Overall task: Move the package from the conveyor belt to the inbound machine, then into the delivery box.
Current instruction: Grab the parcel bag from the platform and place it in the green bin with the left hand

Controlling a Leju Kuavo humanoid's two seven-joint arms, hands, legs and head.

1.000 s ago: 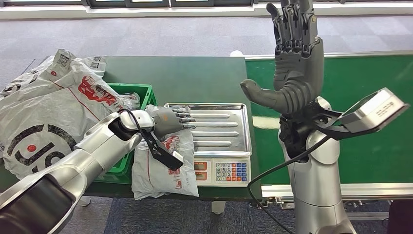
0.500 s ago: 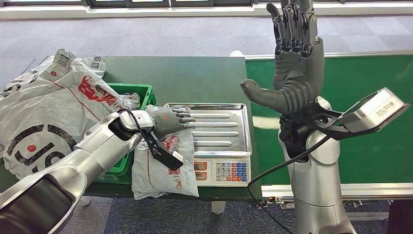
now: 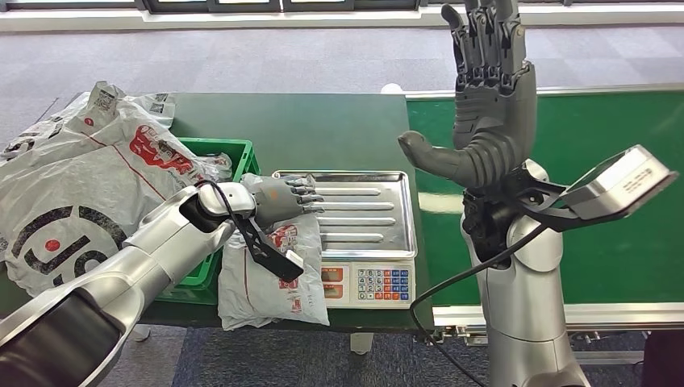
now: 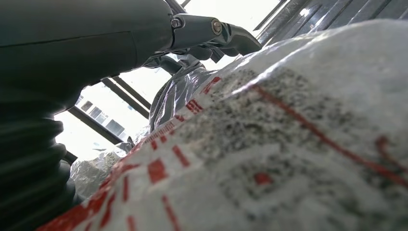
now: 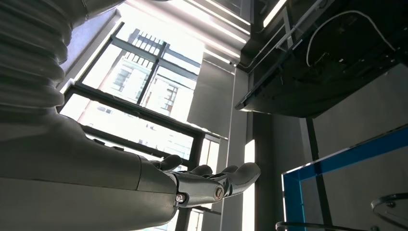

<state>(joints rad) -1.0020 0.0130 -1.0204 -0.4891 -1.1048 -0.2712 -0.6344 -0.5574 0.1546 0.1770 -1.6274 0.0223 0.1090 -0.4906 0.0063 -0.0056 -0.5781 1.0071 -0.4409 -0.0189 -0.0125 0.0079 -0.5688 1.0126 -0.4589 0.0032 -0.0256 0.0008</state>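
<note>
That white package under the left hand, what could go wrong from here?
The white package lies half off the scale tray, overhanging the table's front edge, so it could slide to the floor. The left hand rests on top of it rather than visibly gripping it, so a lift might leave it behind. The green crate is crowded by large bags.

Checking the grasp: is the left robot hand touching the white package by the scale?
Touching. The head view shows the left robot hand resting on the white package.
</note>
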